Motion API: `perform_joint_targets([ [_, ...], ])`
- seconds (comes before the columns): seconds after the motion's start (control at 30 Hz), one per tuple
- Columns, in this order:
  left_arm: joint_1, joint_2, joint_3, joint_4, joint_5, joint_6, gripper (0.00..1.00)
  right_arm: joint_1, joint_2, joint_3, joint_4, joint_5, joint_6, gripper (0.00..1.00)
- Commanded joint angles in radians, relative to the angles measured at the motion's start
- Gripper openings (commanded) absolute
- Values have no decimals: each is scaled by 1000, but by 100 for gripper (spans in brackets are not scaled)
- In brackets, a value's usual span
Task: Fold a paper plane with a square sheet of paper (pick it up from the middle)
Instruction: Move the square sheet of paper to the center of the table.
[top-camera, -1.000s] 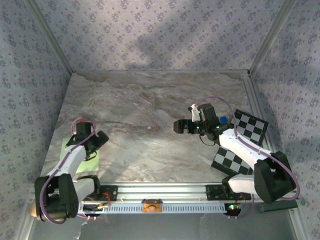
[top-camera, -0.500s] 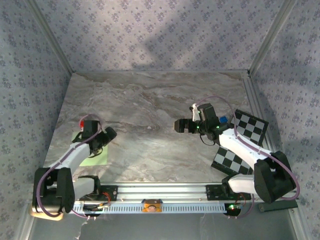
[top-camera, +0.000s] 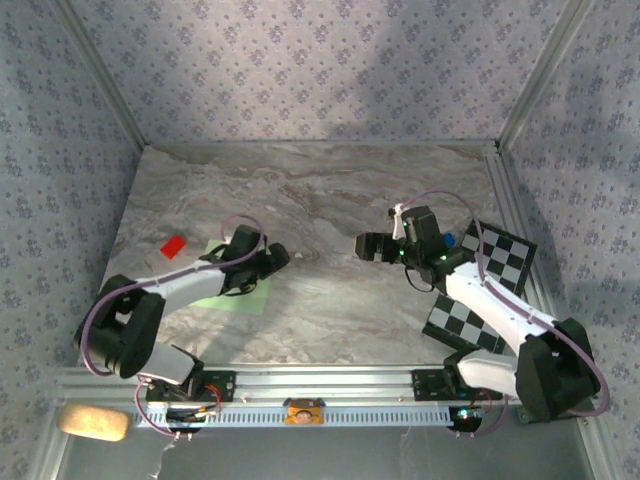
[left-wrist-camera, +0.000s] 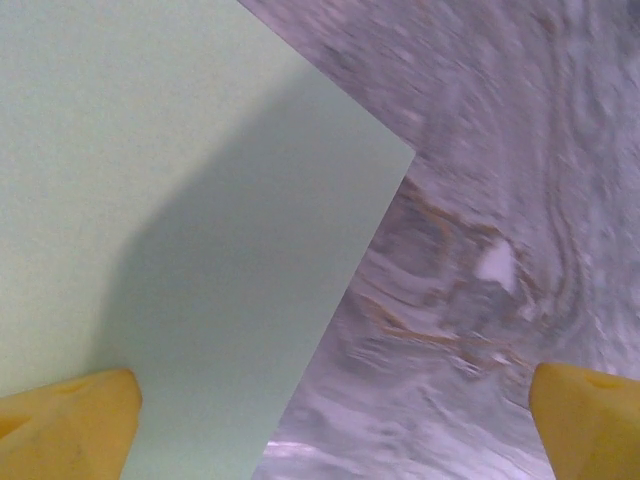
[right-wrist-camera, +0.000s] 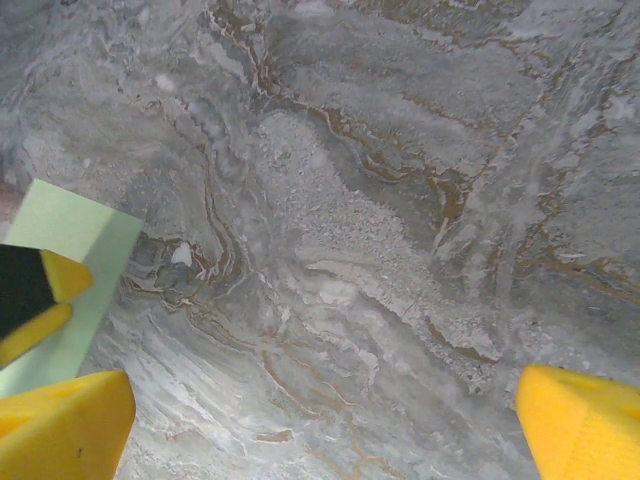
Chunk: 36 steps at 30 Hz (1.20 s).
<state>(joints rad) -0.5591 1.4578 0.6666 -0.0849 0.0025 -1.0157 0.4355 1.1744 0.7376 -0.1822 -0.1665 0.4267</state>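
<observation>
The square sheet of paper (top-camera: 238, 298) is pale green and lies flat and unfolded on the marble table left of centre, partly under my left arm. My left gripper (top-camera: 270, 260) hangs open low over the sheet's right corner. In the left wrist view the sheet (left-wrist-camera: 170, 200) covers the left half, and the left gripper (left-wrist-camera: 330, 430) straddles its edge with nothing between the yellow fingertips (left-wrist-camera: 70, 425). My right gripper (top-camera: 366, 246) is open right of centre, facing left over bare marble. In its wrist view the right gripper (right-wrist-camera: 320, 430) is empty and the sheet (right-wrist-camera: 75, 250) shows at far left.
A small red square piece (top-camera: 172, 246) lies left of the sheet. Two black-and-white checkered boards (top-camera: 505, 255) (top-camera: 458, 322) lie along the right side near my right arm. Patterned walls enclose the table, and a metal rail (top-camera: 320, 385) runs along the near edge.
My left arm swung from the near-left corner out toward the middle, and the green sheet slid right with it. The red piece came fully into view. My right gripper shifted slightly right.
</observation>
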Motion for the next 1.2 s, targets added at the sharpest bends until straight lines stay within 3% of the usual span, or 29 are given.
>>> perform_joint_targets([
  [0.0,-43,21,57,-87,-42,-15,100,-23,-35,3,-47,11,23,100],
  [0.2,-34,-32,174,-303,-141,212,100,-110,-40,-36,41,-174,118,100],
  [0.27,-16,-63,183,-355,-147,297,100,-113,-28,-28,30,-172,136,100],
  [0.43,125,-116,136,-420,43,454,100,-89,7,-11,32,-195,116,100],
  [0.57,191,-106,110,-466,105,517,100,-52,26,9,31,-179,108,100],
  [0.9,182,17,81,-388,203,439,99,-11,47,21,31,-114,133,100],
  [1.17,36,99,122,-318,120,237,99,-11,28,23,-14,-42,122,100],
])
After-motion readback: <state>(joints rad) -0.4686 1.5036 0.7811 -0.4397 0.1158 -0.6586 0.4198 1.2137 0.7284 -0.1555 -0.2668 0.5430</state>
